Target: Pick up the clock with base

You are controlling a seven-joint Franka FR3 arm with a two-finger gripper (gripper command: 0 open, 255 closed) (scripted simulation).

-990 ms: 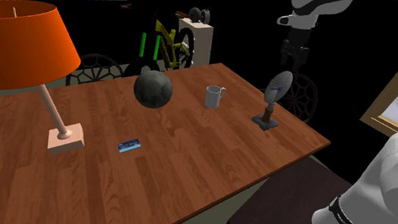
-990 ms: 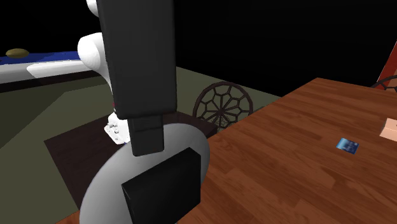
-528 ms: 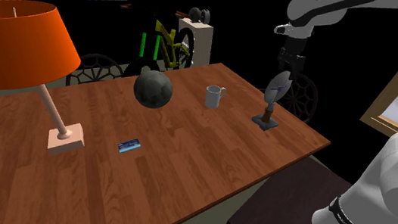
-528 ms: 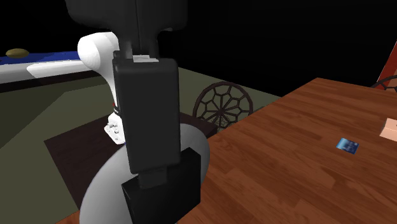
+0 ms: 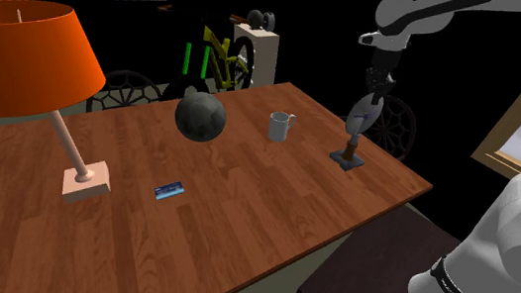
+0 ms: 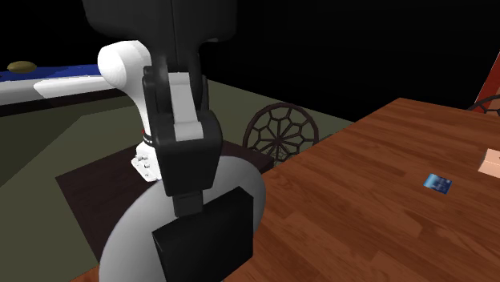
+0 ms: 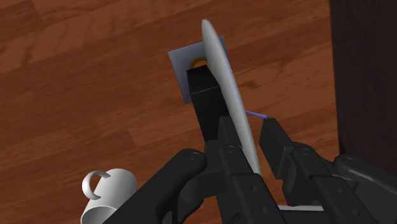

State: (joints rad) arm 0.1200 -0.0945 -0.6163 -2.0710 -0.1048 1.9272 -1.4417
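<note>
Where the table ends at the shoulder view's right, the clock with base is seen standing upright near the edge, its pale disc carried on a short stem above a small bluish square foot. The end effector is placed just over the disc's upper rim, pointing down. In the wrist view the disc is met edge-on as a thin grey sliver, and it is straddled by the two black fingers, which are set apart. A narrow gap is visible between the disc and one finger. The other finger appears to lie against the disc, though contact cannot be confirmed. A black block is fixed to one face of the disc. A pale mug is set on the table well apart from the clock. A dark ball, a small blue card and an orange lamp are found farther toward the shoulder view's left.
</note>
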